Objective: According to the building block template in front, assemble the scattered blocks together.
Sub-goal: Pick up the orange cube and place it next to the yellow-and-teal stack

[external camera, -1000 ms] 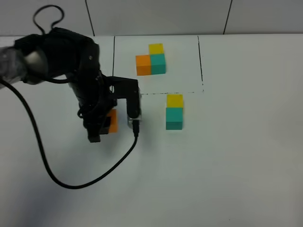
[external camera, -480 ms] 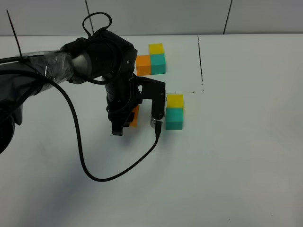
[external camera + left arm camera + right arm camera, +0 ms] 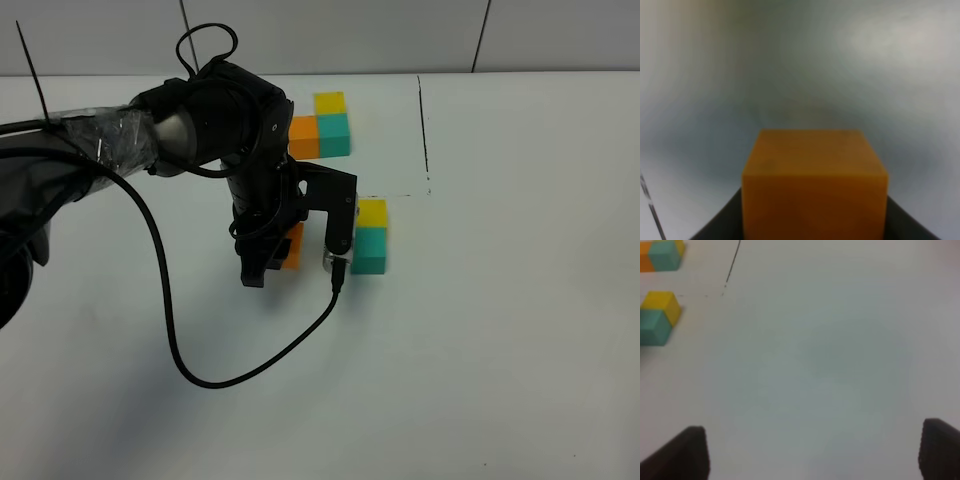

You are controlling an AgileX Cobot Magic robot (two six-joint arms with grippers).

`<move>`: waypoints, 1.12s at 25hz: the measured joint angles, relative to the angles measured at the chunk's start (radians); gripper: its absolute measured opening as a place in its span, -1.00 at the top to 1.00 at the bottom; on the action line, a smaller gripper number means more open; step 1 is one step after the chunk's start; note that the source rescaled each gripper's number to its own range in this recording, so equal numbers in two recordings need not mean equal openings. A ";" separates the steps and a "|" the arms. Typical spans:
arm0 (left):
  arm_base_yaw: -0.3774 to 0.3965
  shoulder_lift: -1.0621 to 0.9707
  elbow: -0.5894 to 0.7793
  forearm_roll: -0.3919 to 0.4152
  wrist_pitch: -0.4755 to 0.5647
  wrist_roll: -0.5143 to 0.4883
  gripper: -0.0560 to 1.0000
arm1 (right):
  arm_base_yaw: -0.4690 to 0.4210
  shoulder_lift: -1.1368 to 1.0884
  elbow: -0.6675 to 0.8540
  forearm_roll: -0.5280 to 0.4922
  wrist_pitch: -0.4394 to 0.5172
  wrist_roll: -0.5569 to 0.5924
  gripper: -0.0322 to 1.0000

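Observation:
The building block template stands at the back of the table in the exterior view: an orange cube (image 3: 303, 137), a teal cube (image 3: 334, 134) and a yellow cube (image 3: 329, 102) inside a thin black line (image 3: 424, 130). In front of it, a loose yellow cube (image 3: 371, 213) touches a loose teal cube (image 3: 369, 250). My left gripper (image 3: 272, 254) is shut on the loose orange cube (image 3: 292, 246), just left of the teal one; the cube fills the bottom middle of the left wrist view (image 3: 815, 185). My right gripper (image 3: 815, 455) is open and empty over bare table, with the yellow (image 3: 660, 302) and teal (image 3: 652, 326) cubes far off.
The left arm's black cable (image 3: 180, 350) loops over the white table (image 3: 500, 350) in front of the arm. The arm hides the left part of the black frame. Tiled wall edge runs along the back.
My left arm has carried the orange cube to the right, from the left part of the table to just beside the loose teal cube. The other cubes have not moved.

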 joint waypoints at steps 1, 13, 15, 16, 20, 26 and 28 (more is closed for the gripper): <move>-0.003 0.000 0.000 -0.001 -0.004 0.005 0.89 | 0.000 0.000 0.000 0.000 0.000 0.000 -0.43; -0.009 0.055 0.000 -0.030 -0.057 0.011 0.89 | 0.000 0.000 0.000 0.001 0.000 0.000 -0.43; -0.009 0.066 0.000 -0.035 -0.084 -0.001 0.89 | 0.000 0.000 0.000 0.001 0.000 0.000 -0.43; -0.009 0.069 -0.001 -0.039 -0.089 -0.002 0.89 | 0.000 0.000 0.000 0.001 0.000 0.000 -0.43; -0.009 0.078 -0.007 -0.055 -0.097 -0.002 0.89 | 0.000 0.000 0.000 0.001 0.000 0.000 -0.43; -0.016 0.083 -0.009 -0.088 -0.135 0.008 0.89 | 0.000 0.000 0.000 0.001 0.000 0.000 -0.43; -0.021 0.084 -0.009 -0.093 -0.144 0.010 0.89 | 0.000 0.000 0.000 0.001 0.000 0.000 -0.43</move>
